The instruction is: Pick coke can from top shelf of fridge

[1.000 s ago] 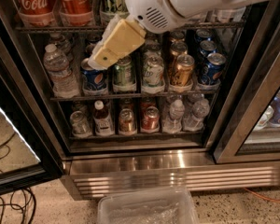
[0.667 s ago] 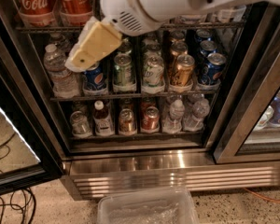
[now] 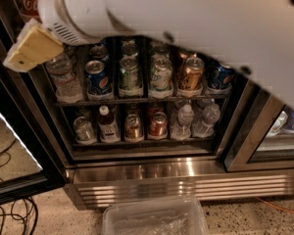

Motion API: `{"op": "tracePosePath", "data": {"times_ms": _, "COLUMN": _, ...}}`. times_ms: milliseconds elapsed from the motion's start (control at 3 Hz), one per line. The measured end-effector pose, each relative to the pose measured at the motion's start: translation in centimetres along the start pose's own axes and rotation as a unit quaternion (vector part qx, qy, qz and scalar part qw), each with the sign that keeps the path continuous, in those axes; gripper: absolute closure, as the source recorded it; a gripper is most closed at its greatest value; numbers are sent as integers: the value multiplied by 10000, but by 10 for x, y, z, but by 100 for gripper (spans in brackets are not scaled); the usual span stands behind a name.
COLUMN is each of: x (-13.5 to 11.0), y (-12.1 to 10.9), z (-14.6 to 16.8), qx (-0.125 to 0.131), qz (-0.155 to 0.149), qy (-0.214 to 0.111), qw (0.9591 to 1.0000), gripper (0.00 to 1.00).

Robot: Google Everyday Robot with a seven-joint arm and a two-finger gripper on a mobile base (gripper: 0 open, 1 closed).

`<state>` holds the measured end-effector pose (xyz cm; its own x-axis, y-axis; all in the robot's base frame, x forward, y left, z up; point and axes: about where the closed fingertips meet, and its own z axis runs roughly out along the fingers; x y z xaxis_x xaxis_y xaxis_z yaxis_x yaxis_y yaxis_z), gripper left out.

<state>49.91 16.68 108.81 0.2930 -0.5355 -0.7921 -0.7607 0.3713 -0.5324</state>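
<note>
The fridge [image 3: 152,180] stands open in front of me, with its ribbed steel base panel low in the view. My white arm fills the top of the view. My gripper [image 3: 32,50], cream-yellow, is at the upper left, in front of the fridge's left edge. Just above it, a sliver of a red coke can [image 3: 25,1] with white script shows at the top left corner. The top shelf and the other cans on it are hidden behind my arm.
The middle rack holds a water bottle [image 3: 63,77], a Pepsi can [image 3: 98,77], green cans [image 3: 130,75] and a gold can [image 3: 190,75]. Small cans and bottles stand below. A clear plastic bin [image 3: 154,219] sits on the floor, cables [image 3: 10,219] lie at left, and a second cooler [image 3: 284,126] is at right.
My arm and gripper have moved left and closer to the camera. They now cover the top shelf and nearly all of the red cans that showed before.
</note>
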Motion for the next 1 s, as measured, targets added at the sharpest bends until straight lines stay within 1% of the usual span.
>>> {"op": "tracePosePath", "data": {"times_ms": 333, "x": -3, "y": 12, "z": 16, "qx": 285, "qz": 374, "qy": -176, "qw": 9987, "gripper": 0}}
{"op": "tracePosePath", "data": {"times_ms": 667, "x": -13, "y": 11, "z": 14, "qx": 362, "qz": 651, "qy": -278, "qw": 9968, "gripper": 0}}
{"op": "tracePosePath", "data": {"times_ms": 1000, "x": -23, "y": 20, "z": 22, "qx": 321, "qz": 568, "qy": -422, "qw": 9970, "gripper": 0}}
